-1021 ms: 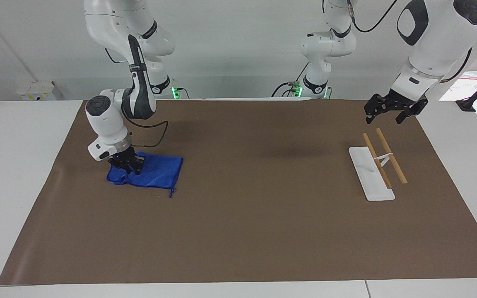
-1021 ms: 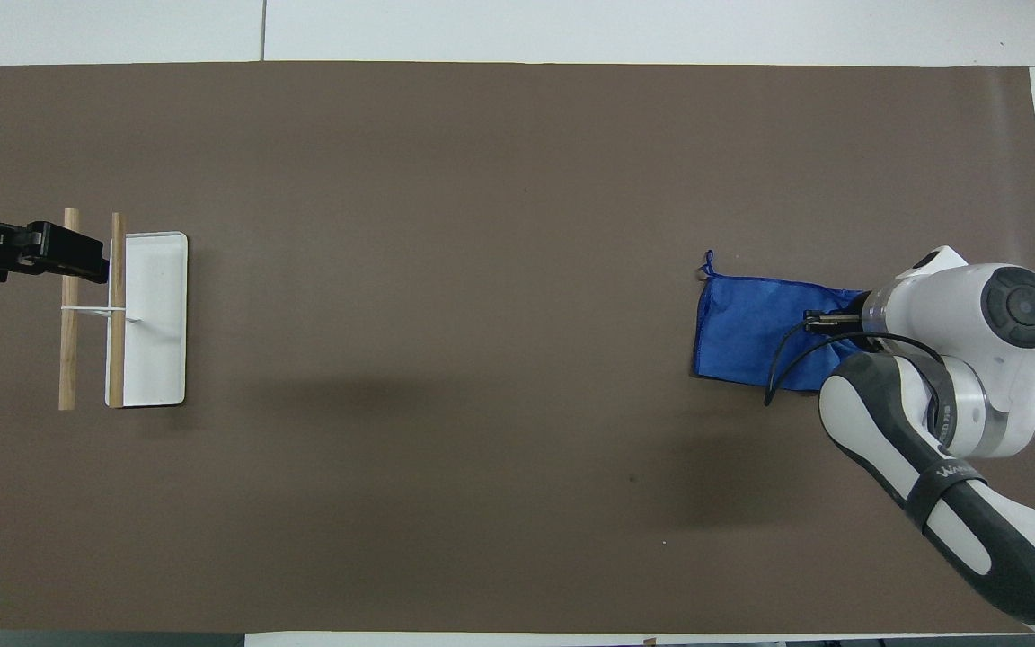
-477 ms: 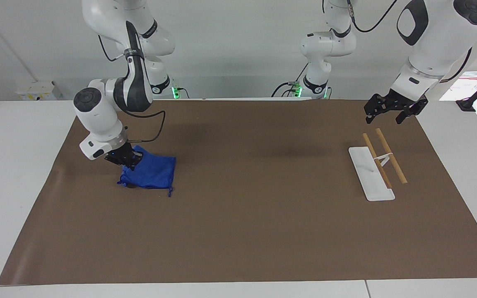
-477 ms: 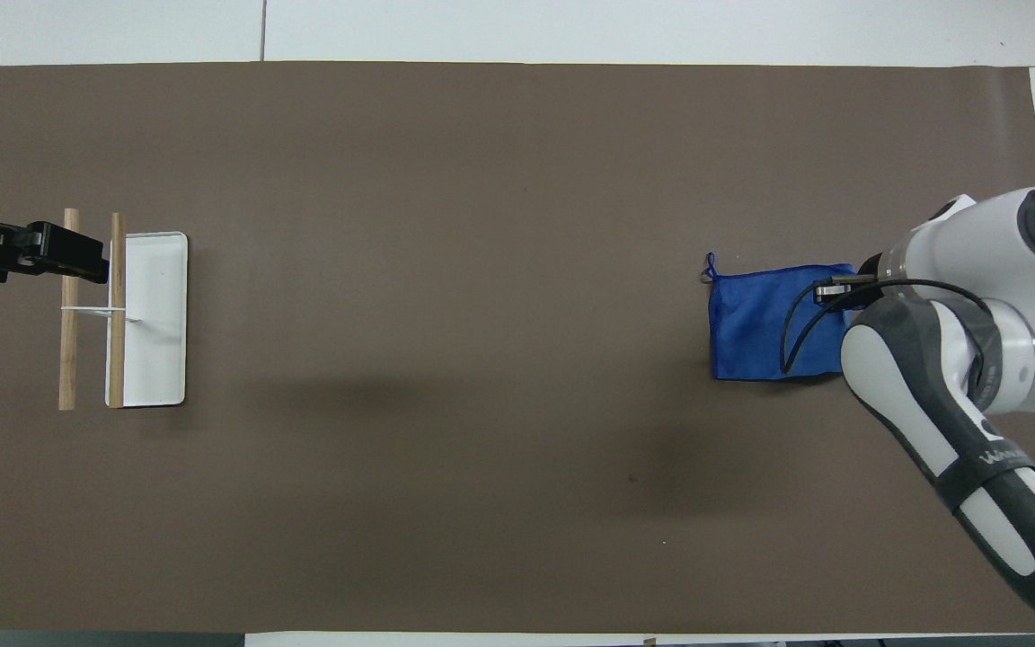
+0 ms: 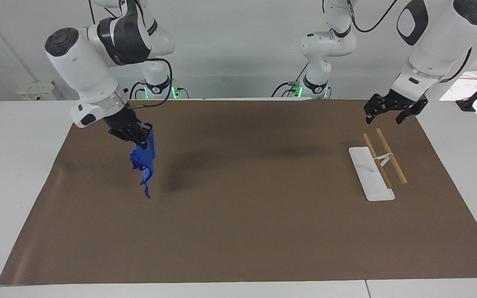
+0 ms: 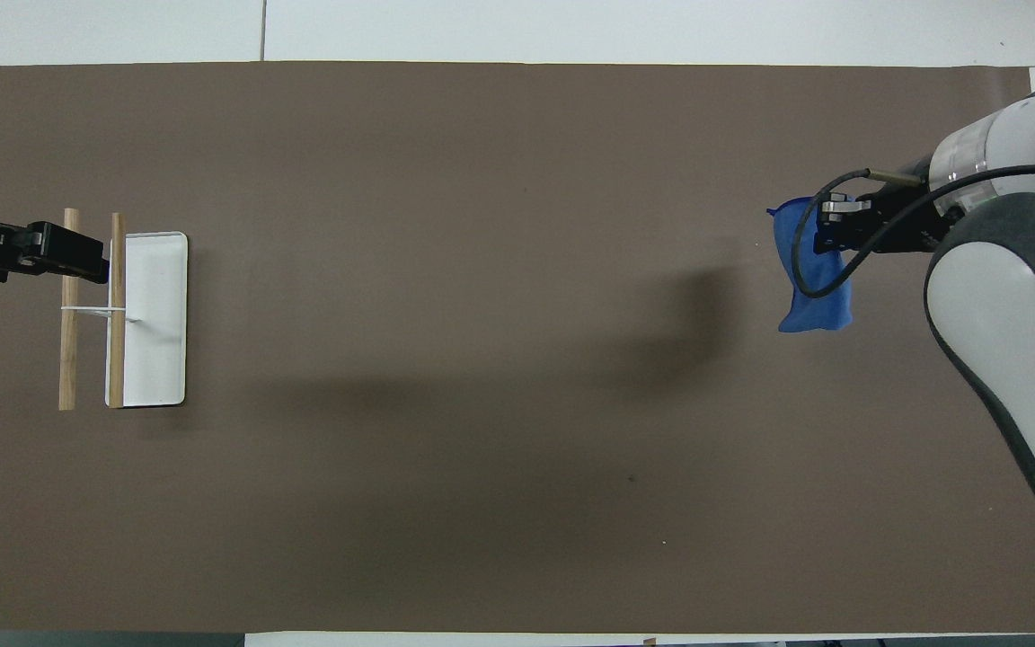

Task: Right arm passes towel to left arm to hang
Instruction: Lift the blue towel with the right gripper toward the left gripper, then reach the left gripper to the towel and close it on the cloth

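My right gripper (image 5: 139, 134) is shut on the top edge of the royal-blue towel (image 5: 145, 161) and holds it in the air over the right arm's end of the brown mat. The towel hangs down limp and bunched, its thread loop dangling at the bottom, clear of the mat. In the overhead view the right gripper (image 6: 827, 225) covers the towel's (image 6: 814, 301) upper part. My left gripper (image 5: 389, 112) hangs open over the mat's edge at the left arm's end, above the rack, and waits; it also shows in the overhead view (image 6: 77, 256).
A towel rack with a white base (image 5: 367, 174) and two wooden rods (image 5: 391, 156) stands at the left arm's end of the brown mat (image 5: 246, 231); it also shows in the overhead view (image 6: 154, 314). The left arm's white base (image 5: 323, 49) stands at the robots' end.
My right gripper has lifted the towel off the mat and swung upward; the towel went from lying flat to hanging bunched in the air. The left arm has not moved.
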Tool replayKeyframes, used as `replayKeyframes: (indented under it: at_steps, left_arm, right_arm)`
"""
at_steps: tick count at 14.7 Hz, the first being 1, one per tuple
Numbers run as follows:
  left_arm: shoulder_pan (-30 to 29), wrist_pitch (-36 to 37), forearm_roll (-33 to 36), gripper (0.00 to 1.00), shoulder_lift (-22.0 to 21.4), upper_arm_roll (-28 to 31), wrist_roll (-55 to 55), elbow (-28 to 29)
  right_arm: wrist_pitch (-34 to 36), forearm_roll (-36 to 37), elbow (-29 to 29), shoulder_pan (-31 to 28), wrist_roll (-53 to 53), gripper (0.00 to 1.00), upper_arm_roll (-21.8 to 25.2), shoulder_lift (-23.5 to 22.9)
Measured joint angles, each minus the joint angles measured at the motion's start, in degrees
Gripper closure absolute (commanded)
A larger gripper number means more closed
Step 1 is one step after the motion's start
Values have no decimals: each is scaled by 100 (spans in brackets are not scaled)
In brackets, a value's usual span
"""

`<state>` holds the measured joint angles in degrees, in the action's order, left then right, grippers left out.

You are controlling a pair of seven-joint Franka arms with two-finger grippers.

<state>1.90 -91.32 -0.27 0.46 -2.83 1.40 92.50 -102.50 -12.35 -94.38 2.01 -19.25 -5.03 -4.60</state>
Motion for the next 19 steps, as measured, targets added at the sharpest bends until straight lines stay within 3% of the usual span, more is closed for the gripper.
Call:
replayKeyframes:
  at_steps: [4,12,15,19]
  left_arm:
    - [5,-2,0,0,0,-5,0,0]
    - [57,-6,-69,0,-4,-36,-562,0]
    - [164,-172,-687,0,-5,-53,-1299,73]
    - [178,-816,-1781,0,0,-55,-2590,548]
  right_arm:
    - [-279,-1159,398,263,-1318,100,-47,-44]
    - [-2879,-2504,408,1667,-4617,100,-66,-419]
    - [-3685,-2673,408,2160,-5553,100,-67,-538]
    - [-4237,-2687,407,2481,-6414,100,-65,-652]
